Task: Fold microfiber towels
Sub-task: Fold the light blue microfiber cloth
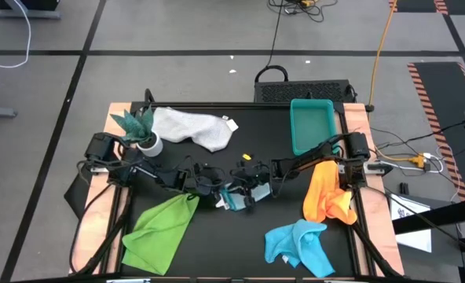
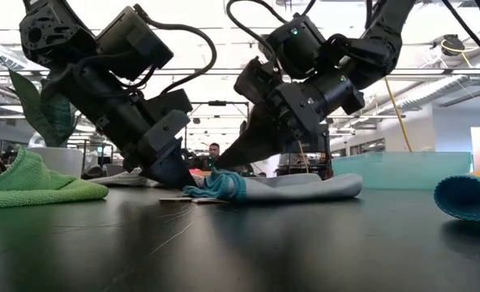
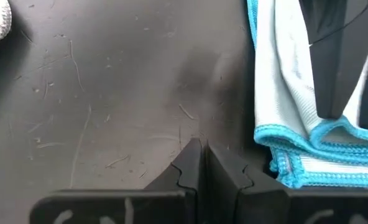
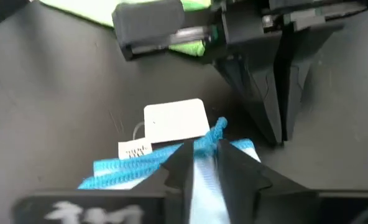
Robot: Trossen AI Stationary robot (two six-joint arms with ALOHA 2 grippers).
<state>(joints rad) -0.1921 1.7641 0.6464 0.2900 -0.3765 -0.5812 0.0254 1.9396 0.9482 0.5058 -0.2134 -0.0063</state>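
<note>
Nearest, at the table's (image 1: 240,244) front edge, lie the lime green towel (image 1: 160,229) on the left and the bright turquoise-blue towel (image 1: 299,245) on the right, both crumpled and waiting. Just behind the latter, the orange towel (image 1: 327,192) sits by the right arm's base. Mid-table, both arms meet over the pale blue towel (image 2: 289,188), which lies flat and partly doubled. The right gripper (image 4: 202,152) has its jaws nipped on the towel's blue-stitched edge beside a white tag (image 4: 174,121), probably to draw a fold over. The left gripper (image 3: 202,163) rests on the bare table just beside the cloth, jaws closed on nothing, likely bracing. Farther back lie the white-grey towel (image 1: 193,127), a small plant (image 1: 138,130) and a teal tray (image 1: 311,124).
</note>
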